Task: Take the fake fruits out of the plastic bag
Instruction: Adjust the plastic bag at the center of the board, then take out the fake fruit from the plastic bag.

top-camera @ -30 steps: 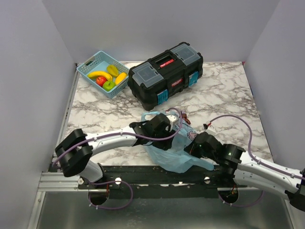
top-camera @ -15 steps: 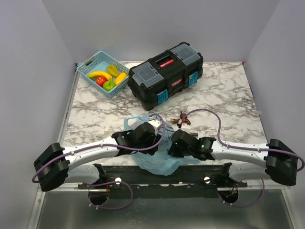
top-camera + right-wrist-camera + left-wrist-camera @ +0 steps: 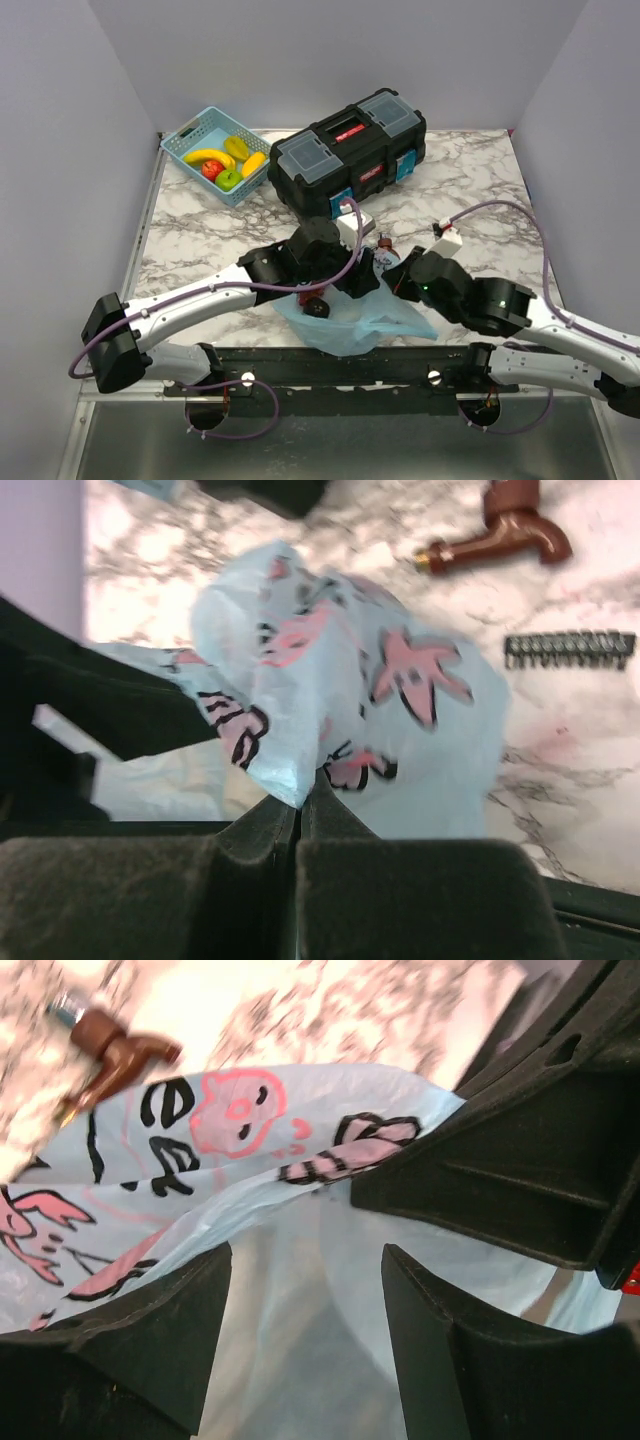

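Right claw (image 3: 300, 815) is pressed together on a fold of the plastic bag (image 3: 400, 710), which lies at the desk's (image 3: 480, 190) near edge. Left claw (image 3: 305, 1300) stands apart, with bag film between its fingers. Fake fruits (image 3: 226, 163) lie in the far-left basket (image 3: 186, 126); a dark one and a red one can be made out in the bag. Risk: the thin film slips or tears under pull.

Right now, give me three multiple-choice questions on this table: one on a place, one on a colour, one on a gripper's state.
1. Where does the basket sit? A front right corner. B front centre. C back left, beside the toolbox.
2. What colour is the tap? A brown. B green. C white.
3. The right gripper is: A wide open. B shut on the bag. C out of sight.
Answers: C, the top view shows it left of the toolbox; A, plainly brown in the right wrist view; B, it is clamped together, pinching the bag.
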Robot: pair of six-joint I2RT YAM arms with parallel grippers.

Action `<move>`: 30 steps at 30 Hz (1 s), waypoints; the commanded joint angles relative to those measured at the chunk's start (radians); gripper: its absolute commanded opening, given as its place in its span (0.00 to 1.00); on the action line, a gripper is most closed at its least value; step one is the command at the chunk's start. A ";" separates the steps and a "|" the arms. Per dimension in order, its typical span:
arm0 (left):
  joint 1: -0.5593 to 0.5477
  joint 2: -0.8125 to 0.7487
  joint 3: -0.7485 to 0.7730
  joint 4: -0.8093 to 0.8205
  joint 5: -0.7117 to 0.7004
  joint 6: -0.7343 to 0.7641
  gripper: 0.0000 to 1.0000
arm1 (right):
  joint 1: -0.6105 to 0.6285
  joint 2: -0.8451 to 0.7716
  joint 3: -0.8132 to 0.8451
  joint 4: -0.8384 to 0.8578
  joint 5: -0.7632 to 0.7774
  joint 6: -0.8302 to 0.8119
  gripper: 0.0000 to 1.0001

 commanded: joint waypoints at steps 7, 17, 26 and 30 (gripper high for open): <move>-0.003 -0.070 -0.033 0.000 0.077 -0.007 0.60 | 0.003 0.093 -0.006 0.208 -0.262 -0.210 0.01; -0.003 -0.188 -0.312 -0.037 0.009 0.038 0.61 | 0.068 0.240 -0.229 0.439 -0.347 -0.119 0.01; -0.002 -0.288 -0.451 -0.080 -0.063 -0.026 0.55 | 0.082 0.251 -0.262 0.346 -0.302 -0.066 0.27; -0.002 -0.319 -0.499 -0.061 -0.060 -0.114 0.54 | 0.081 0.268 -0.266 0.355 -0.273 -0.056 0.53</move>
